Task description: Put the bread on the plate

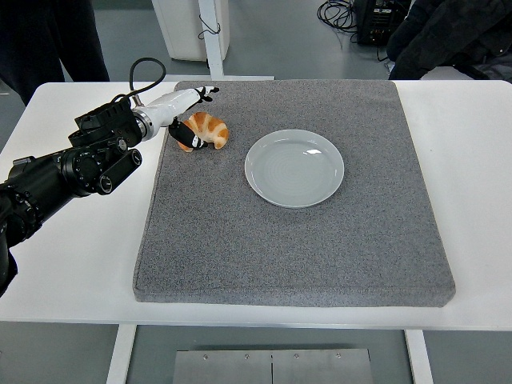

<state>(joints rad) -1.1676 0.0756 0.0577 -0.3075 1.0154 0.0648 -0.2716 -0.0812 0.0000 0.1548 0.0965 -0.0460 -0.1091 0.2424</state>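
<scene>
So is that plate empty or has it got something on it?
Empty. The plate shows only its bare grey surface; the croissant lies on the mat to its left.

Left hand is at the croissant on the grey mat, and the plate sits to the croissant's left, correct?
Not quite. The head view shows the plate to the right of the croissant, not its left. The left hand is indeed at the croissant on the grey mat.

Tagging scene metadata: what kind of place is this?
Likely a robotics lab or test room: a white height-adjustable table carrying a grey foam mat, loose cables on the bare floor, and staged props, a croissant and plate.
</scene>
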